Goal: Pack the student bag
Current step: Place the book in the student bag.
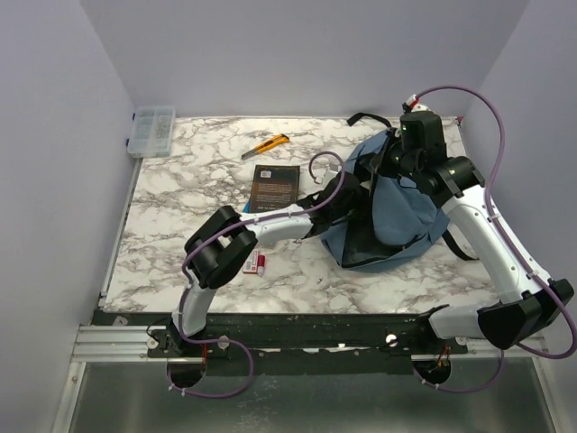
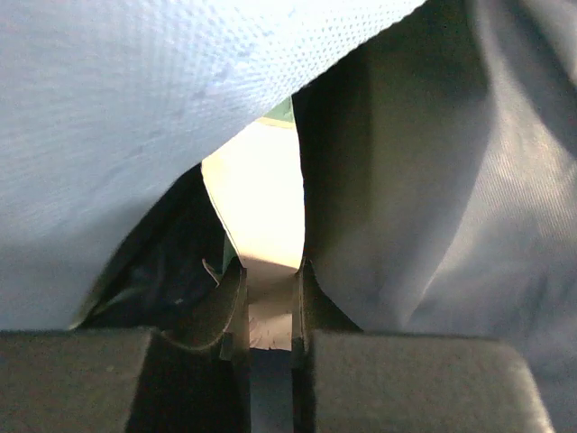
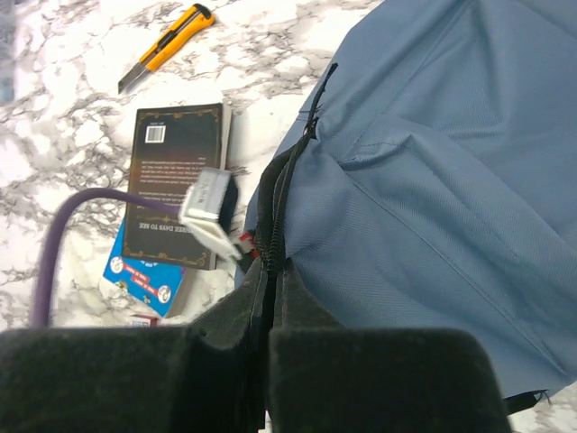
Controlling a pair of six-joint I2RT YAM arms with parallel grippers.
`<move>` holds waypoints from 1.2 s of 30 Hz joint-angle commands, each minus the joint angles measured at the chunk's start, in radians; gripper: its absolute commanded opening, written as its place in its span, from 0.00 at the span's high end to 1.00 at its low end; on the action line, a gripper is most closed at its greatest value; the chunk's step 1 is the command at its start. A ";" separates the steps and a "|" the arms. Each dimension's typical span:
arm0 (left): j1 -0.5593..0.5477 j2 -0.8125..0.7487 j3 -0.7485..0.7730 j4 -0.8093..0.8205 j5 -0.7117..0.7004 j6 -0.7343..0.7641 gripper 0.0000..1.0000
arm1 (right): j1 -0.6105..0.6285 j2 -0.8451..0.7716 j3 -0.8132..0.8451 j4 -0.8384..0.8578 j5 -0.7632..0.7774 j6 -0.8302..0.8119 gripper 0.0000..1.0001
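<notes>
The student bag (image 1: 397, 212) is a dusty-blue backpack lying at the right of the marble table, its dark mouth facing left. My left arm reaches into that mouth, so the fabric hides the left gripper in the top view. Inside, the left gripper (image 2: 270, 267) has its jaws closed on the edge of a thin, pale flat item (image 2: 257, 203), with blue fabric (image 2: 135, 117) draped over it. My right gripper (image 3: 278, 267) is shut on the bag's black zipper edge (image 3: 281, 194), up at the bag's far top (image 1: 407, 162).
A dark book (image 1: 275, 185) lies left of the bag, with a blue booklet (image 3: 144, 275) partly under it. An orange utility knife (image 1: 267, 146) sits farther back. A clear plastic box (image 1: 151, 132) stands at the back left. A small red-and-white item (image 1: 258, 262) lies near the left arm's elbow.
</notes>
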State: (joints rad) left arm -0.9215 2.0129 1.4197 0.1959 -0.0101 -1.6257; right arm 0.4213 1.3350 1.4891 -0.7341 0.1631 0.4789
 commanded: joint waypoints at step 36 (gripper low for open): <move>0.010 -0.275 -0.040 -0.163 0.169 0.404 0.13 | -0.053 0.008 0.009 -0.011 0.131 -0.143 1.00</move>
State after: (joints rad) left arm -0.9173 1.8698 1.4494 -0.0284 0.0959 -1.4353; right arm 0.3775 1.3849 1.5543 -0.7990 0.2714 0.3840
